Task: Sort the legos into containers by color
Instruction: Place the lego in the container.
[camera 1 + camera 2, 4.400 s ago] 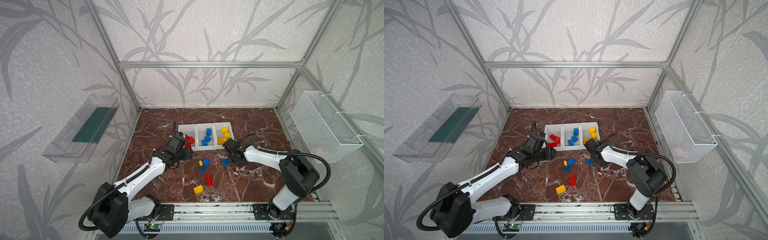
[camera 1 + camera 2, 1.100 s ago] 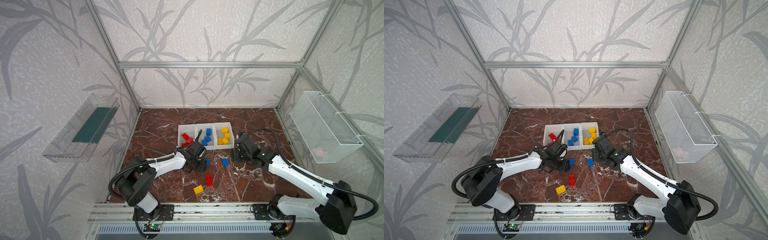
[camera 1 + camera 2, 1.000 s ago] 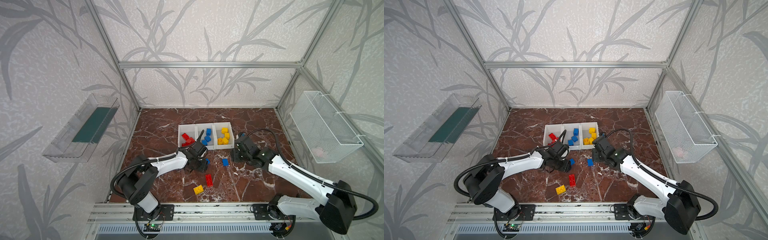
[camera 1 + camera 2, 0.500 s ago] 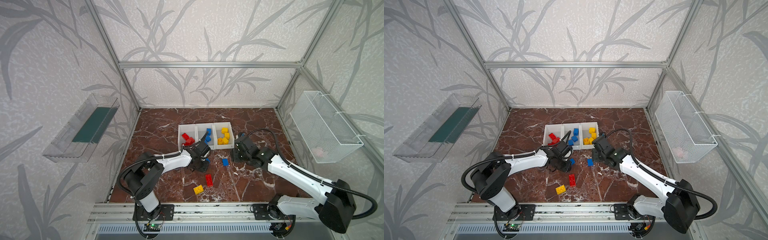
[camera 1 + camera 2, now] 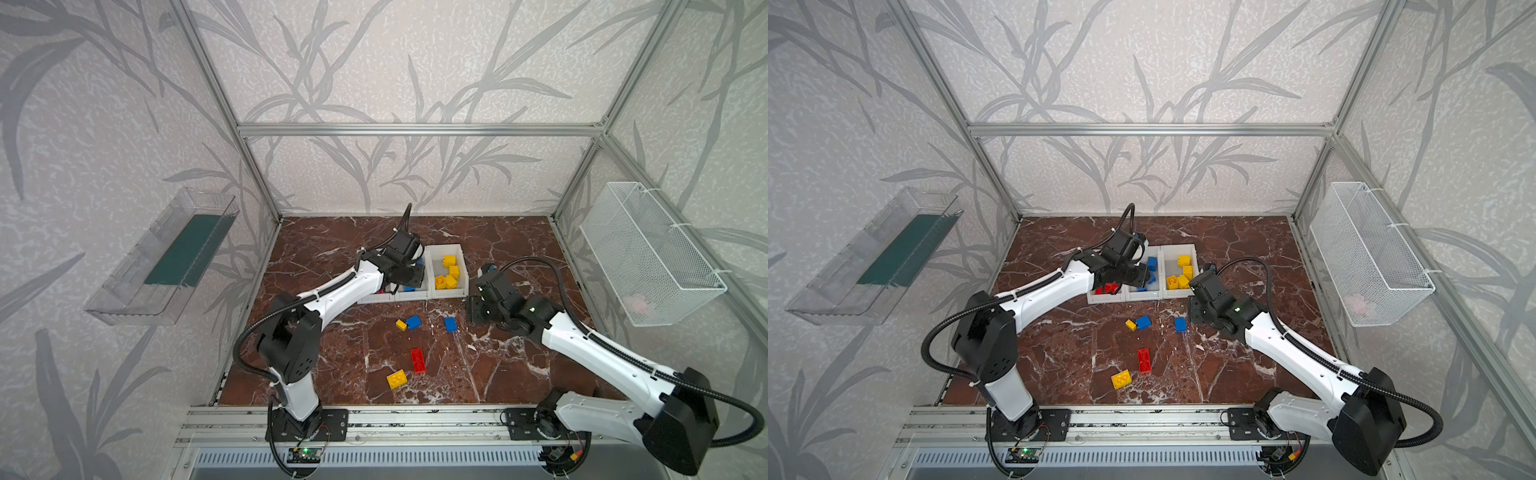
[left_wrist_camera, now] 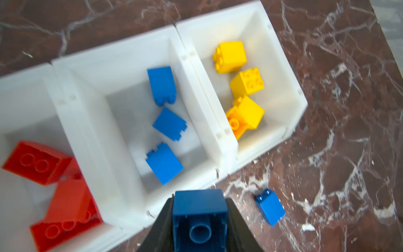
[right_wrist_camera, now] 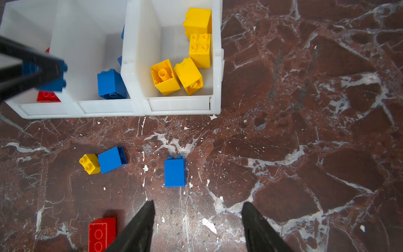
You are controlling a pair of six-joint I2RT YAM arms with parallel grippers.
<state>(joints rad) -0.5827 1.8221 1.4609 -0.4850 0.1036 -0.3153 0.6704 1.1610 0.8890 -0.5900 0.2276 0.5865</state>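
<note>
My left gripper (image 6: 199, 218) is shut on a blue lego (image 6: 199, 209), hanging over the near rim of the middle white container (image 6: 122, 122), which holds three blue legos. The red container (image 6: 26, 104) is on one side of it and the yellow container (image 5: 449, 294) on the other. In both top views the left gripper (image 5: 405, 276) (image 5: 1133, 274) hovers at the bins. My right gripper (image 7: 198, 209) is open and empty above the floor, near a loose blue lego (image 7: 174, 172).
Loose on the marble floor lie another blue lego (image 5: 413, 321) touching a small yellow one (image 5: 401, 324), a red lego (image 5: 417, 360) and a yellow lego (image 5: 397, 379). A wire basket (image 5: 648, 257) hangs on the right wall and a clear tray (image 5: 166, 262) on the left wall.
My left gripper has shut on a blue lego among the loose ones and carried it up and back to the containers. The right arm has risen and its gripper has opened wider.
</note>
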